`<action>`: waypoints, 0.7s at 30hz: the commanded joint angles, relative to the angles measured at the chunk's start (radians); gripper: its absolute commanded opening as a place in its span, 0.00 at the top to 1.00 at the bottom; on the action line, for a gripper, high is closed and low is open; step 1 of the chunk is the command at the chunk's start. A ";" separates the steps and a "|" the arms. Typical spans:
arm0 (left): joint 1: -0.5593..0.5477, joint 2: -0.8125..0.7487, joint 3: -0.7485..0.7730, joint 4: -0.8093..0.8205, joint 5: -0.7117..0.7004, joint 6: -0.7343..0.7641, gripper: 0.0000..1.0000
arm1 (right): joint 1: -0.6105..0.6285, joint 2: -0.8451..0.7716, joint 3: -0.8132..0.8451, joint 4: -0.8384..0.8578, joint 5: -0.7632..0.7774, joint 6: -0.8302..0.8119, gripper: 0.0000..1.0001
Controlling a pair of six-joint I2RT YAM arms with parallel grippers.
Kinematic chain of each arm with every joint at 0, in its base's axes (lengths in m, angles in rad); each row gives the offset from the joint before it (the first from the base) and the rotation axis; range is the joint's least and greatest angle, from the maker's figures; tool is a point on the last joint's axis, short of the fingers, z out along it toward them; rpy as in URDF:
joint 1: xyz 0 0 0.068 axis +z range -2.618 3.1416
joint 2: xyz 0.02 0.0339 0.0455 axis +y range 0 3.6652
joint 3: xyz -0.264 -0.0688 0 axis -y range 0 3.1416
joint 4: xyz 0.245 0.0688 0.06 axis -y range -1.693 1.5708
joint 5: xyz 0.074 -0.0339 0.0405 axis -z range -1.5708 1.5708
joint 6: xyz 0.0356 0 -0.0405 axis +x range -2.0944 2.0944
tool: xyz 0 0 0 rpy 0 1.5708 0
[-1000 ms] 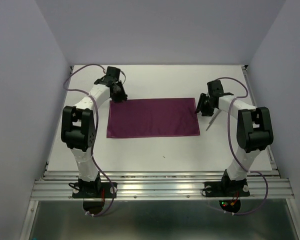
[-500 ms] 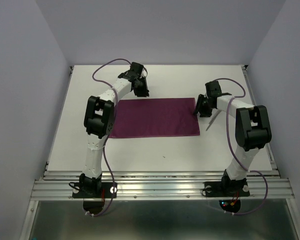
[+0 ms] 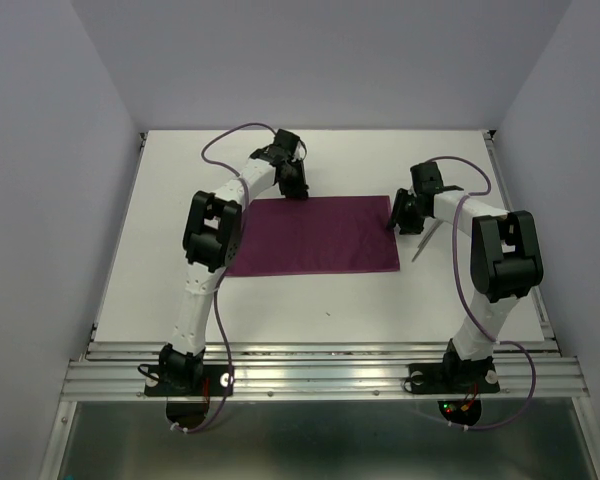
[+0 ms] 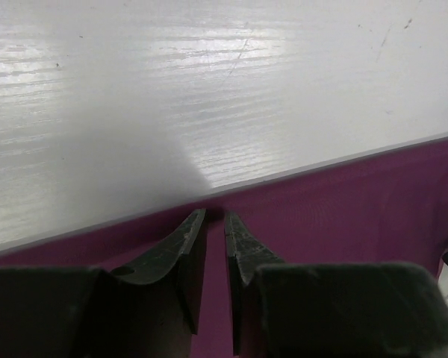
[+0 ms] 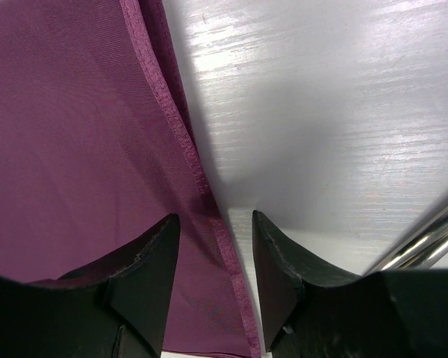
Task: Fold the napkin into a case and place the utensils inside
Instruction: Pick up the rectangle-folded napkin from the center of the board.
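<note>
The plum-purple napkin [image 3: 315, 238] lies flat on the white table as a wide rectangle. My left gripper [image 3: 295, 190] hovers at its far edge, left of the middle. In the left wrist view the left gripper [image 4: 213, 218] points down at the napkin [image 4: 343, 216] with its jaws a narrow slit apart, and cloth shows through the gap. My right gripper [image 3: 395, 222] is open at the middle of the napkin's right edge. In the right wrist view the right gripper [image 5: 214, 218] straddles the hemmed edge of the napkin [image 5: 75, 149]. The shiny utensils [image 3: 420, 245] [image 5: 425, 237] lie just right of the napkin.
The white table [image 3: 180, 290] is closed in by pale walls on the left, right and back. A metal rail [image 3: 320, 375] runs along its near edge by the arm bases. The left arm's elbow [image 3: 212, 232] hangs over the napkin's left end.
My left arm has swung right along the napkin's far edge, from the far left corner towards the middle, and its jaws have narrowed. The right gripper has hardly moved.
</note>
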 commanded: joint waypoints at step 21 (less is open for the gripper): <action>0.004 -0.112 0.057 -0.024 -0.059 0.025 0.74 | 0.004 0.013 0.045 0.008 0.051 -0.037 0.51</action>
